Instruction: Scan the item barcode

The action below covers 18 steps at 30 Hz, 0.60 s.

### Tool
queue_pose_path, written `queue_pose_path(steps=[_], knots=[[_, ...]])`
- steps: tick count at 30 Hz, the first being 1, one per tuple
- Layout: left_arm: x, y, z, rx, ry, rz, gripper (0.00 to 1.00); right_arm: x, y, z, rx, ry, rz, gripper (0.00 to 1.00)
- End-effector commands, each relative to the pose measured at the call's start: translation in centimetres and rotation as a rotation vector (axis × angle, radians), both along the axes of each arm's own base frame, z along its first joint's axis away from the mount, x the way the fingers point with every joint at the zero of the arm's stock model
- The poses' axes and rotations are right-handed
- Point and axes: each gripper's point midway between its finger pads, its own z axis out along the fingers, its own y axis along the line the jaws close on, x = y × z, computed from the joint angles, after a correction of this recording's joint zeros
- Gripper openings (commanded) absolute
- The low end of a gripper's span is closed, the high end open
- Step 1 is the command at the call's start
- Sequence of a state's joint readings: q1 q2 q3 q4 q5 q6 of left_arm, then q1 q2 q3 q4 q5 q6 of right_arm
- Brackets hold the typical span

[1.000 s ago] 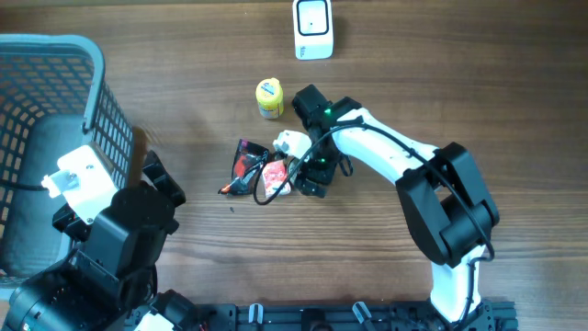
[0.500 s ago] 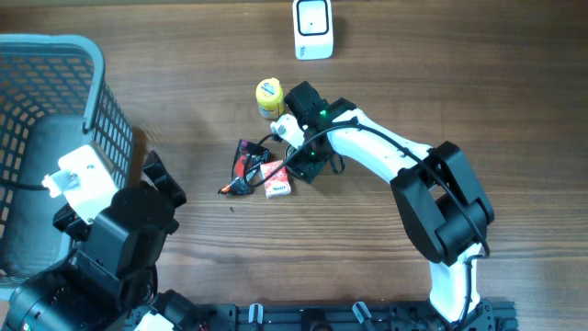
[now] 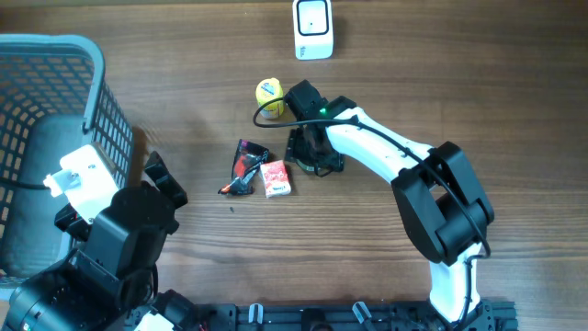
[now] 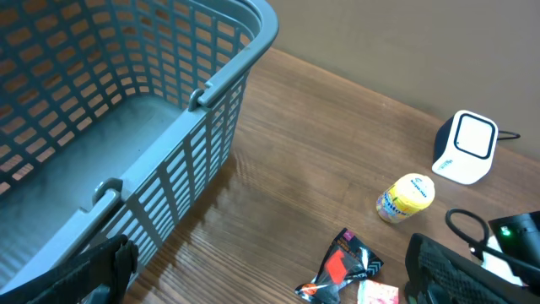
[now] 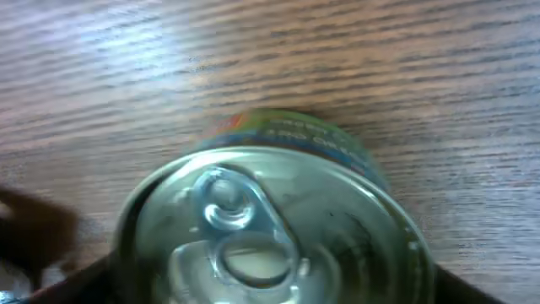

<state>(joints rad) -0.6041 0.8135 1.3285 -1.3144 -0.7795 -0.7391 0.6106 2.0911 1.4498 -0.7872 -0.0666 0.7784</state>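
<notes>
Under your right gripper [image 3: 309, 154] | can [image 5: 270, 228] hidden overhead, label print too blurred to read | grip on it: you cannot tell | left gripper [image 4: 274, 266] spread wide

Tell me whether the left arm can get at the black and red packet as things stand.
Probably yes: the left gripper is open, and only bare table lies between it and the packet.

Can [image 5: 270, 236] upright, silver pull-tab lid up; white scanner [image 3: 313, 29] well apart.
</notes>
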Motion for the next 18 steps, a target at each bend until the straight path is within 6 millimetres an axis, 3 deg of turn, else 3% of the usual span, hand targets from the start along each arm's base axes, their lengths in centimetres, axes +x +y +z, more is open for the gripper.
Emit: queue_pose_path(steps=[1, 5, 8, 11, 14, 18], knots=[[0.0, -0.1, -0.3, -0.006, 0.006, 0.002, 1.0, -1.3, -0.8, -3.3, -0.041, 0.05, 0.155, 1.0], [0.0, -0.1, -0.3, -0.007, 0.006, 0.002, 1.0, -0.4, -1.1, -3.3, -0.084, -0.023, 0.427, 1.0], [0.0, -0.1, -0.3, -0.007, 0.006, 0.002, 1.0, 0.7, -2.1, -3.2, -0.164, -0.071, 0.469, 1.0], [0.0, -0.1, -0.4, -0.007, 0.01, -0.001, 1.0, 1.1, -1.9, -3.2, -0.164, -0.092, 0.499, 1.0], [-0.1, -0.3, -0.5, -0.012, 0.017, -0.008, 1.0, 0.9, -1.8, -3.2, -0.148, -0.077, 0.457, 0.82], [-0.1, -0.2, -0.6, -0.008, 0.023, -0.008, 1.0, -0.2, -0.6, -3.2, -0.058, -0.031, 0.41, 0.7]])
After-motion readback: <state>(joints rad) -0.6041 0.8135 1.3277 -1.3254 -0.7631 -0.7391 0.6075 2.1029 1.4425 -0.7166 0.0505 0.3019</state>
